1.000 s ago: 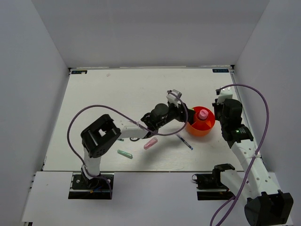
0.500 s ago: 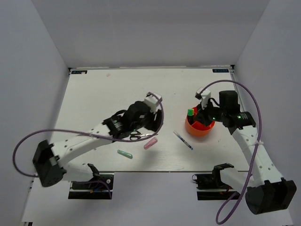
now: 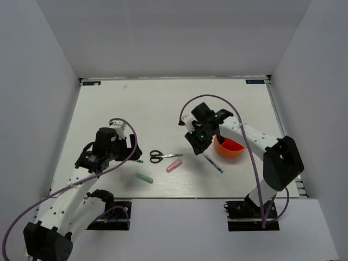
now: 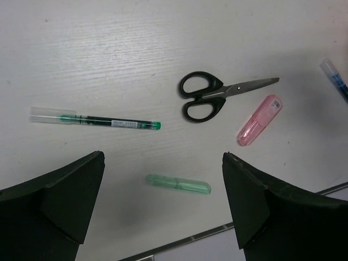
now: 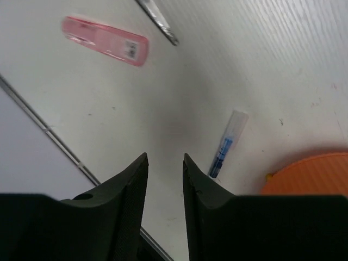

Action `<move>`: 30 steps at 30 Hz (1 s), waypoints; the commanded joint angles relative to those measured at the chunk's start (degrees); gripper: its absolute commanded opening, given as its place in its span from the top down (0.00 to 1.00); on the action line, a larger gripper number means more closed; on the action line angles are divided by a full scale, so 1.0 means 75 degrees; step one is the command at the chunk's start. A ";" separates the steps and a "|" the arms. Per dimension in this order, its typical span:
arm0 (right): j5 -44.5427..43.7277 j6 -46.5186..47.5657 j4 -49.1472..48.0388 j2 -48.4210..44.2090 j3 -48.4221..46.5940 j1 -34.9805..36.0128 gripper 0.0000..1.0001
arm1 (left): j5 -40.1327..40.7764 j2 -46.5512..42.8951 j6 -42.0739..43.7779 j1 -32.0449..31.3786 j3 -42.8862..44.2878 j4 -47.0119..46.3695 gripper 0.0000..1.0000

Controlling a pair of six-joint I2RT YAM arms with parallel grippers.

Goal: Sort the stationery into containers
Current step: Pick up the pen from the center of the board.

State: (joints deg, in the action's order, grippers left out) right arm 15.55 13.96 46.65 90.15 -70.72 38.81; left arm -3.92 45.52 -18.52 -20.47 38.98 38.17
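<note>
Black-handled scissors (image 3: 163,156) lie flat and closed at the centre of the top view, blades pointing right. A pink stick (image 3: 174,165) lies just below their tips, and a teal stick (image 3: 144,178) lower left. A thin green pen (image 4: 95,119) lies left of the scissors. A blue pen (image 3: 213,163) lies near the orange bowl (image 3: 232,149), right of centre.
</note>
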 commanded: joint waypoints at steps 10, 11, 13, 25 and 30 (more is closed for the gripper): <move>-0.2507 -0.0830 -0.0197 0.0917 -0.0098 0.0333 0.70 | -0.1973 -0.0385 -0.0120 0.0889 -0.0475 -0.0367 0.01; -0.2519 -0.0806 -0.0197 0.1068 -0.0075 0.0322 0.70 | -0.1950 -0.0443 -0.0097 0.0889 -0.0498 -0.0367 0.01; -0.2495 -0.0806 -0.0162 0.1233 -0.0098 0.0322 0.70 | -0.1949 -0.0490 -0.0120 0.0889 -0.0522 -0.0367 0.01; -0.2765 -0.0665 -0.0537 0.1831 0.0054 0.0287 0.67 | -0.1961 -0.0491 -0.0050 0.0901 -0.0557 -0.0309 0.01; -0.2777 -0.0665 -0.0665 0.2042 0.0159 0.0275 0.66 | -0.1950 -0.0479 -0.0061 0.0889 -0.0557 -0.0297 0.01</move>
State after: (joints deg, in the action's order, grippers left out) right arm -4.62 8.75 42.87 104.55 -70.32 40.91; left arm -17.58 42.52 -19.14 -14.02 35.18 36.80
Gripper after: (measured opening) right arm 0.342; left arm 0.992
